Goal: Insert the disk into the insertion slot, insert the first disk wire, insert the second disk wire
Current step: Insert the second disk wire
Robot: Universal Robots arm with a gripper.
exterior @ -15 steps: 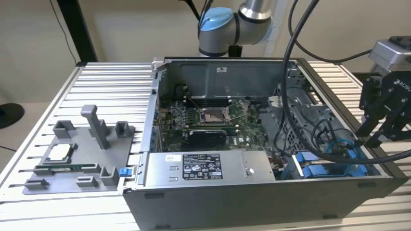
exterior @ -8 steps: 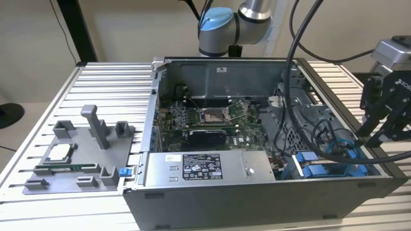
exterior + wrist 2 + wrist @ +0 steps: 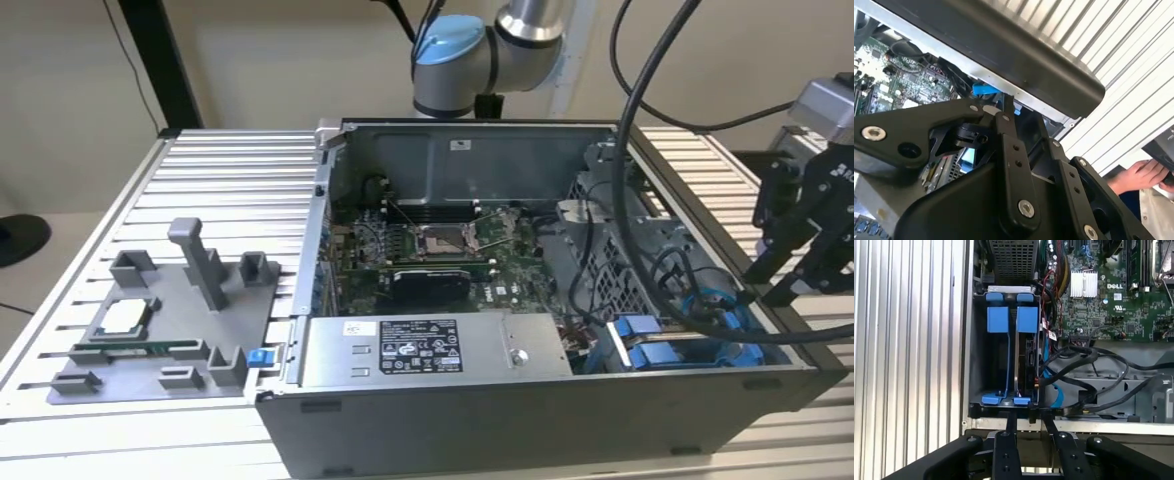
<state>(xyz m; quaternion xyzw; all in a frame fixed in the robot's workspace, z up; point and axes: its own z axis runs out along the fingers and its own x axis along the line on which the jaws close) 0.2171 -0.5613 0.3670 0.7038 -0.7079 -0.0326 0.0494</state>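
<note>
In the first wrist view, the insertion slot (image 3: 1008, 347) is a grey bay with blue rails and tabs in a corner of the open computer case. The disk (image 3: 1026, 362) stands edge-on inside the bay, under the blue tab nearer the motherboard. Loose black wires (image 3: 1089, 360) and a blue cable (image 3: 1055, 390) lie beside the bay, on the motherboard side. My gripper (image 3: 1029, 416) hovers over the case wall just outside the bay, open, with nothing between its fingers. In the exterior view the gripper (image 3: 777, 288) hangs at the case's right side, above the blue bay (image 3: 657, 345).
The open case (image 3: 534, 400) holds a motherboard (image 3: 441, 250) and a grey box with a sticker (image 3: 427, 350). A grey fixture with parts (image 3: 160, 330) lies on the ribbed table at the exterior view's left. Thick black cables (image 3: 641, 150) hang over the case. A person's hand (image 3: 1139, 175) rests beyond the table.
</note>
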